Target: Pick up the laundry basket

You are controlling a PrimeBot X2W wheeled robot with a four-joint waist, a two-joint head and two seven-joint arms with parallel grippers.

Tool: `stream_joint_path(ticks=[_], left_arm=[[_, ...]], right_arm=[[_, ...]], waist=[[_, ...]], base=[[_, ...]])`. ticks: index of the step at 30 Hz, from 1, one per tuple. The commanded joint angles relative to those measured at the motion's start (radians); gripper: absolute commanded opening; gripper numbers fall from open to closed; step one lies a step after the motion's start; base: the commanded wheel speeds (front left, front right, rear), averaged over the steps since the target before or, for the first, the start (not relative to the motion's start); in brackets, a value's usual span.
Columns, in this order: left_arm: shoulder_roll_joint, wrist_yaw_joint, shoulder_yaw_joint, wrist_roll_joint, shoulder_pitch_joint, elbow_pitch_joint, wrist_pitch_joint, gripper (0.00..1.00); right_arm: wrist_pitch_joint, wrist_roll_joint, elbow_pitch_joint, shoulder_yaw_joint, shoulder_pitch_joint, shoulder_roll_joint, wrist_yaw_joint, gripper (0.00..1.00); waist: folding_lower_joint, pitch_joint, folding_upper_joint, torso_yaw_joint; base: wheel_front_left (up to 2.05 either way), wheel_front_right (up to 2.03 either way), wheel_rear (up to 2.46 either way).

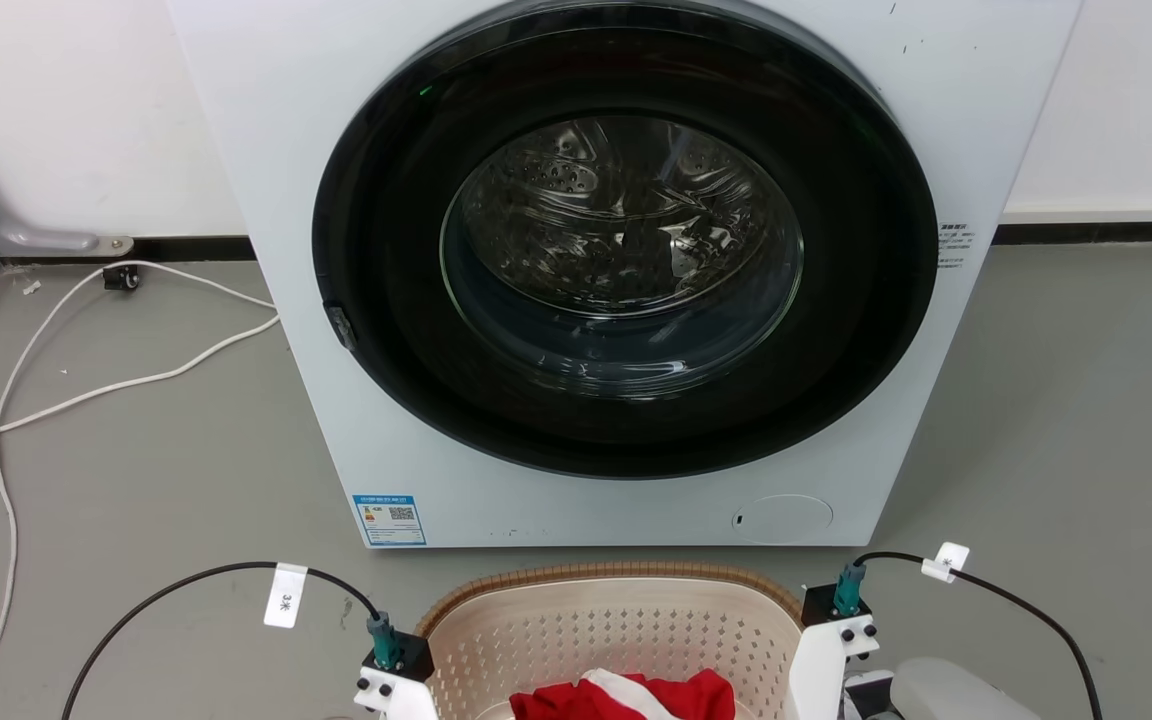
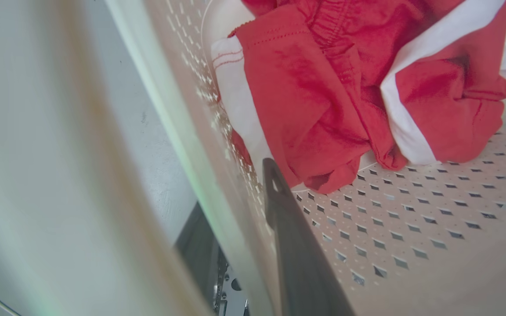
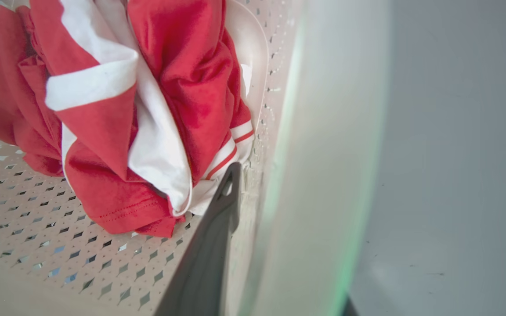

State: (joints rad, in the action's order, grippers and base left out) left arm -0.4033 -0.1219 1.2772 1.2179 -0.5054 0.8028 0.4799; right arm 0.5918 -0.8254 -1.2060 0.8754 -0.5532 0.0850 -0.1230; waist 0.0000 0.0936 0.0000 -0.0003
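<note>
Grey floor (image 1: 136,450) with white washing machine (image 1: 336,150), loose white cable (image 1: 86,390) at its left, laundry basket (image 1: 556,630) in front.

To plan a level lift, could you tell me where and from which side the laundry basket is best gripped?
I would take the laundry basket by its two opposite side walls, from above: left gripper and right gripper each straddling a wall. The walls are thin and upright, and the red-and-white garment leaves finger room.

The head camera faces forward and down at the washing machine (image 1: 626,270), with the laundry basket (image 1: 616,625) at its bottom edge, while each wrist camera looks down along one basket side wall from very close, all three sharing the red-and-white garment (image 1: 626,698) (image 2: 323,109) (image 3: 117,123).
</note>
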Motion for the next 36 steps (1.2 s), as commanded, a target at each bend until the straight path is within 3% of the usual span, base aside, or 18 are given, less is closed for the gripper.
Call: stream_joint_path(ticks=[1, 36], left_arm=[[-0.015, -0.014, 0.006, -0.009, 0.001, -0.007, 0.004, 0.00], [-0.026, -0.014, 0.006, 0.005, -0.010, -0.005, 0.029, 0.00]], right_arm=[[0.005, 0.016, -0.006, 0.017, -0.012, 0.017, -0.014, 0.00], [0.025, -0.041, -0.016, 0.061, -0.018, 0.018, -0.014, 0.00]], waist=[[0.0000, 0.001, 0.0000, 0.000], [0.0000, 0.006, 0.0000, 0.002]], base=[[0.00, 0.00, 0.00], [0.00, 0.00, 0.00]])
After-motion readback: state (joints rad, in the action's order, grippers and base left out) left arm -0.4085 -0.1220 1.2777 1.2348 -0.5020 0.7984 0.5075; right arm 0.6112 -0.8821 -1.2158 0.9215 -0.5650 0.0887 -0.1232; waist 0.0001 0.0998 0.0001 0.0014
